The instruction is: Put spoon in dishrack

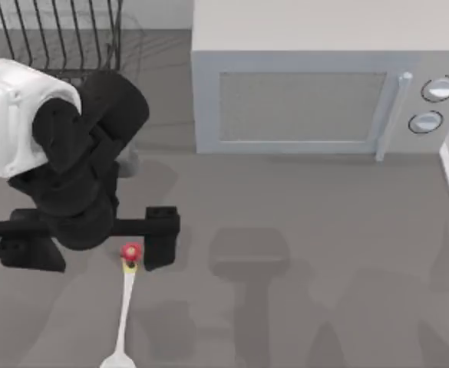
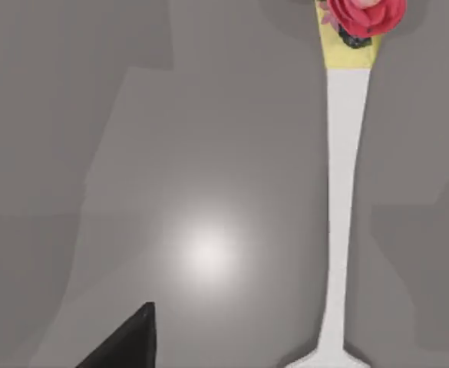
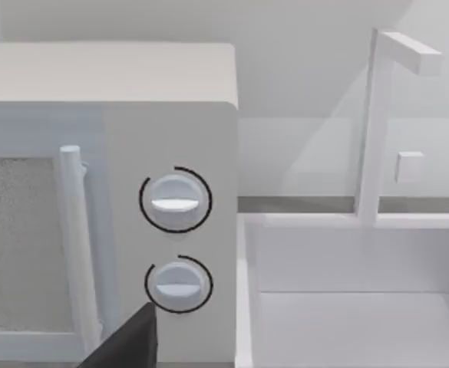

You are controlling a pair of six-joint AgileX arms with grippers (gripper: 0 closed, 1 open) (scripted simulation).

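You are hovering the left gripper [image 1: 86, 234], jaws spread wide and grasping nothing, over the spoon [image 1: 124, 307] at lower left, bracketing its red knob for a pickup. The dishrack [image 1: 51, 34] is waiting at upper left.

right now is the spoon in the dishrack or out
Out: the spoon lies flat on the table, well clear of the dishrack.

The spoon [image 2: 345, 192] looks like smooth matt white plastic. The dishrack [image 1: 51, 34] is thin black metal wire. The tabletop [image 1: 324, 268] is glossy grey; the microwave [image 1: 324, 92] has a smooth pale casing.
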